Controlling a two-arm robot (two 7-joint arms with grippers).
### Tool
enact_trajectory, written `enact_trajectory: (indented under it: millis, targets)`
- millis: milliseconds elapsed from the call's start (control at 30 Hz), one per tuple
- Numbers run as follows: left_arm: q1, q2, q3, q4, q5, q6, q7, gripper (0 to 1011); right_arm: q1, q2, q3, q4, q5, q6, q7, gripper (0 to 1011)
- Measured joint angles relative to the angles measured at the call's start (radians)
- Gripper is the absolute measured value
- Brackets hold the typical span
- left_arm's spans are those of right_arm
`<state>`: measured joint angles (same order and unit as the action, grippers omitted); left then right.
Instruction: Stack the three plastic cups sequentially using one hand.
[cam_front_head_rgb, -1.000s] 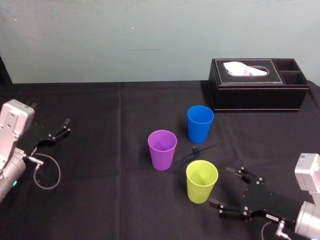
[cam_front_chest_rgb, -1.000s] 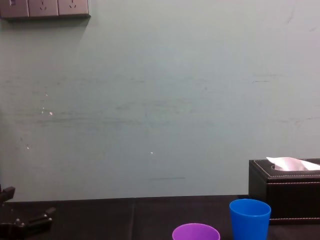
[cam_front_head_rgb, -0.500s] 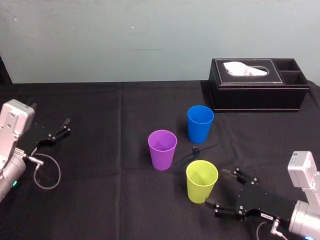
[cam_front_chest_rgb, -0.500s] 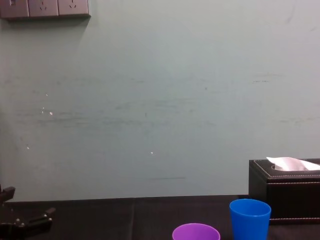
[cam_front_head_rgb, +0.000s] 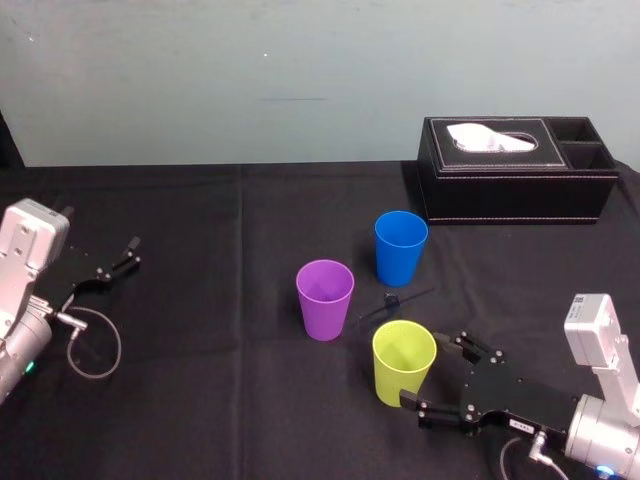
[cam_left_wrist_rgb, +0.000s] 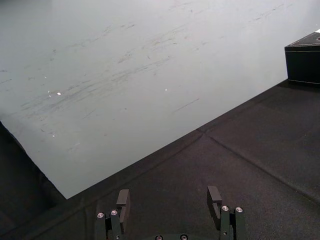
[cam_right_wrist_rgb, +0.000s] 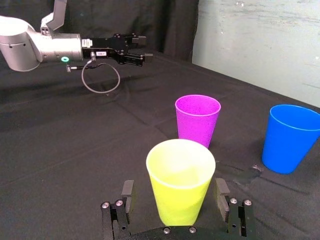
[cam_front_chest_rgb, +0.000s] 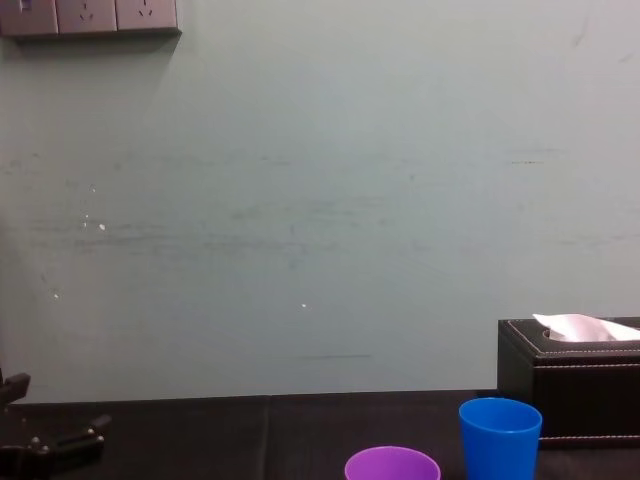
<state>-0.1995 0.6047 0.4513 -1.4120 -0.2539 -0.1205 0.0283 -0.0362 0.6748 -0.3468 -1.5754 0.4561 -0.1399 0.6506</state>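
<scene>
Three plastic cups stand upright on the black cloth: purple (cam_front_head_rgb: 324, 298), blue (cam_front_head_rgb: 400, 247) behind it to the right, and yellow-green (cam_front_head_rgb: 404, 362) nearest me. My right gripper (cam_front_head_rgb: 434, 369), the labelled one, is low at the yellow-green cup's right side and open. In the right wrist view the yellow-green cup (cam_right_wrist_rgb: 180, 175) stands between the right gripper's (cam_right_wrist_rgb: 174, 192) spread fingers with a gap on each side, with the purple cup (cam_right_wrist_rgb: 197, 117) and blue cup (cam_right_wrist_rgb: 290, 137) beyond. My left gripper (cam_front_head_rgb: 133, 251) rests open at the far left, well away from the cups.
A black leather tissue box (cam_front_head_rgb: 515, 170) stands at the back right, behind the blue cup. A small black strap-like item (cam_front_head_rgb: 392, 300) lies between the cups. A cable loop (cam_front_head_rgb: 95, 345) hangs by the left arm. A pale wall rises behind the table.
My right gripper has slid left across the table until its open fingers straddle the yellow-green cup. The cups and the left arm have not moved.
</scene>
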Motion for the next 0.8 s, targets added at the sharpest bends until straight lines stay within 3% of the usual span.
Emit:
enact_trajectory:
  millis: [367,800]
  targets:
    - [0.000,0.000,0.000,0.000,0.000,0.000,0.000,1010,0.025,-0.018,-0.013,0.014,-0.002,0.002,-0.004,1000]
    - [0.000,0.000,0.000,0.000,0.000,0.000,0.000,1010,0.069,-0.046,-0.039,0.045,-0.041,0.003,-0.021,1000]
